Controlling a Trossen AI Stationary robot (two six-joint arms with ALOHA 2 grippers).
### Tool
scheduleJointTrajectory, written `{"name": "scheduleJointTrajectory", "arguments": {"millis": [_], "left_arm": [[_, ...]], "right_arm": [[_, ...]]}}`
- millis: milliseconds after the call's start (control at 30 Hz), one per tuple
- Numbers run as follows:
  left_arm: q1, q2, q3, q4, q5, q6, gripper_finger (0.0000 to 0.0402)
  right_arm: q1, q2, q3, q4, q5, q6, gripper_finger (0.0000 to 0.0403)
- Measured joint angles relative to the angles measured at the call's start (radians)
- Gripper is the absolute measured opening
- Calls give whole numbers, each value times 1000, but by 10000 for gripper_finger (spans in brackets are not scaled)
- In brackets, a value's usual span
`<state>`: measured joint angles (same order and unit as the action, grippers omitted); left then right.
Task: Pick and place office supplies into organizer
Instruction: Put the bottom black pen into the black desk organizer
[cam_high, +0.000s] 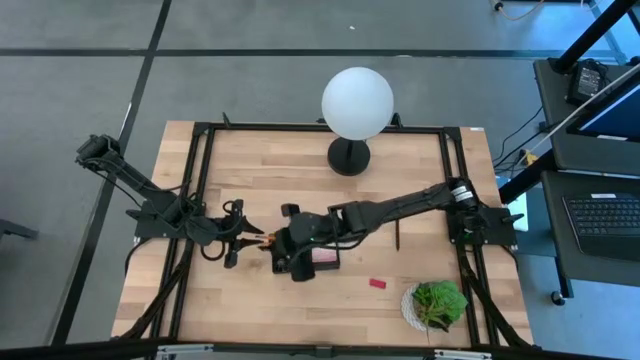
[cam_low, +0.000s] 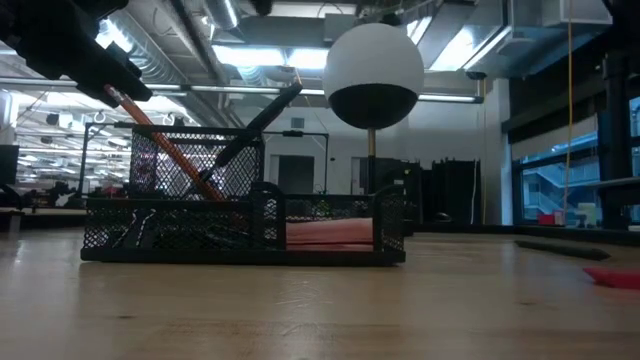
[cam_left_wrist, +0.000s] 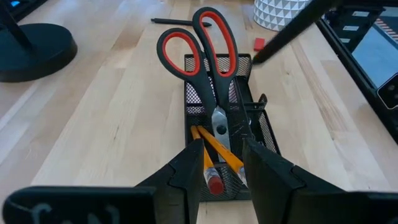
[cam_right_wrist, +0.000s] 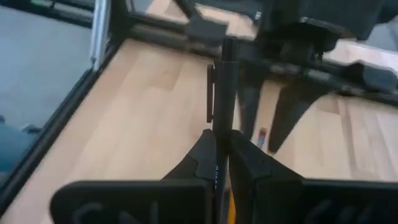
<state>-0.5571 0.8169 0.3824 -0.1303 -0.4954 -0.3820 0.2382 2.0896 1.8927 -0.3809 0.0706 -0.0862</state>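
High view: both claws meet over the organizer (cam_high: 305, 255), near the tabletop's (cam_high: 280, 165) middle.

Left wrist view: the left claw (cam_left_wrist: 222, 163), narrowly parted, sits just in front of scissors (cam_left_wrist: 208, 59) and pencils (cam_left_wrist: 214, 144) standing in the organizer.

Right wrist view: the right claw (cam_right_wrist: 219, 155) pinches a black pen (cam_right_wrist: 222, 87).
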Motion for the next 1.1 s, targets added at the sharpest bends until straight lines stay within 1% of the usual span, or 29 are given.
{"name": "scheduleJointTrajectory", "arguments": {"millis": [67,200,433,733,1100], "left_arm": [[0,0,0,0,-1,0,106],[0,0,0,0,-1,0,106],[0,0,0,-1,0,2,106],[0,0,0,0,0,0,106],[0,0,0,0,0,-1,106]], "right_arm": [[-15,22,0,27,-6,-7,20],[-34,66,0,19,-16,-33,23],[-50,93,-1,20,-22,-50,25],[-55,95,0,-27,-19,53,25],[-55,125,3,-11,-20,86,25]]}}
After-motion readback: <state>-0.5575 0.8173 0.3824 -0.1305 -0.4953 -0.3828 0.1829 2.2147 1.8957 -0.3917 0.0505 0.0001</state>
